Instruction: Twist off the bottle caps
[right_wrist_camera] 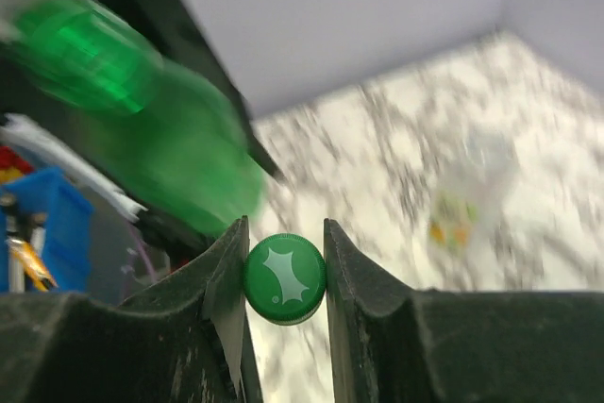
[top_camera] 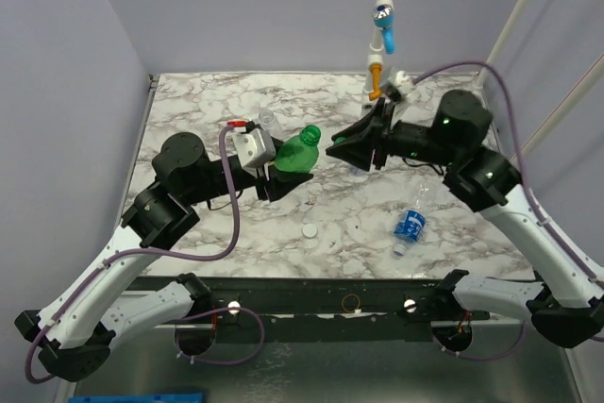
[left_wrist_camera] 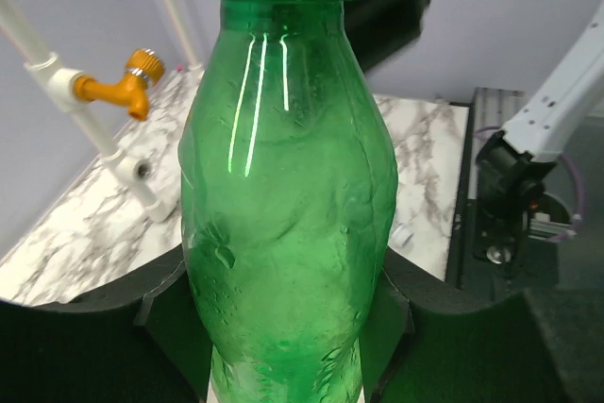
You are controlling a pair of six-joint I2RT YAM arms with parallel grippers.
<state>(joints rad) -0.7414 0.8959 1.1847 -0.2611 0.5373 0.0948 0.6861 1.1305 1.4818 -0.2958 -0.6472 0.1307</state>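
Note:
My left gripper (top_camera: 283, 175) is shut on the body of the green bottle (top_camera: 297, 150), which it holds tilted above the table. This bottle fills the left wrist view (left_wrist_camera: 288, 214), squeezed between the black fingers (left_wrist_camera: 113, 337). My right gripper (top_camera: 333, 142) is just right of the bottle's mouth, shut on the green cap (right_wrist_camera: 285, 278). The cap is off the bottle, and the green bottle (right_wrist_camera: 142, 110) shows blurred behind it. A white cap (top_camera: 310, 230) lies loose on the table. A small clear bottle with a blue label (top_camera: 410, 222) lies on its side at the front right.
A white pipe with a blue valve (top_camera: 384, 25) and an orange valve (top_camera: 377, 77) stands at the back of the marble table (top_camera: 208, 110). A small clear bottle (top_camera: 267, 120) stands behind my left wrist. This bottle shows blurred in the right wrist view, with a yellowish label (right_wrist_camera: 472, 186).

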